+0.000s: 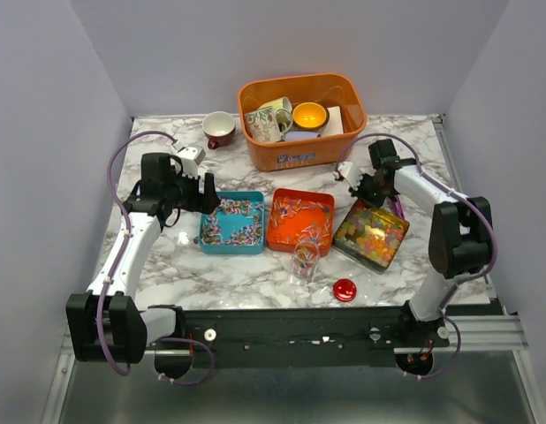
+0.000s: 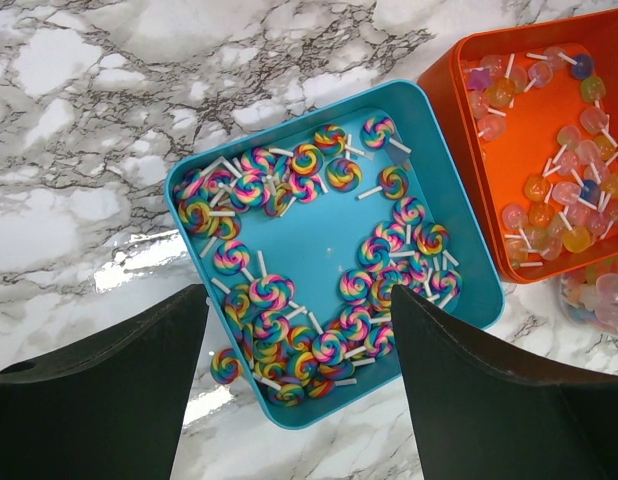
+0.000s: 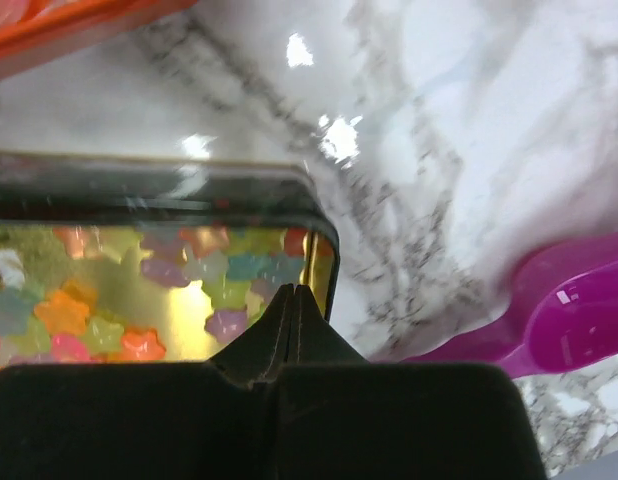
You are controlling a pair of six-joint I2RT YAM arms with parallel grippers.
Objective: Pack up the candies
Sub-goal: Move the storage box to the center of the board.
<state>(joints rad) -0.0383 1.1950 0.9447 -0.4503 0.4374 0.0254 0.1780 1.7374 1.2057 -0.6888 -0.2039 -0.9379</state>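
The candies lie in three open tins. Rainbow swirl lollipops [image 2: 251, 190] fill a blue tin [image 2: 471, 240], also seen from above as the blue tin [image 1: 231, 222]. One swirl [image 2: 225, 366] lies on the marble just outside its rim. Pale translucent lollipops [image 2: 549, 190] sit in an orange tin [image 1: 300, 219]. Star-shaped jellies [image 3: 64, 310] lie in a black, gold-lined tin [image 1: 371, 233]. My left gripper [image 2: 299, 300] hangs open above the blue tin's back left corner, holding nothing. My right gripper [image 3: 294, 292] is shut and empty over the black tin's corner.
A purple scoop [image 3: 569, 320] lies on the marble right of the black tin. A clear cup [image 1: 305, 259] and a red lid [image 1: 345, 289] stand in front of the tins. An orange basket [image 1: 301, 119] with mugs and a brown cup [image 1: 219, 129] stand at the back.
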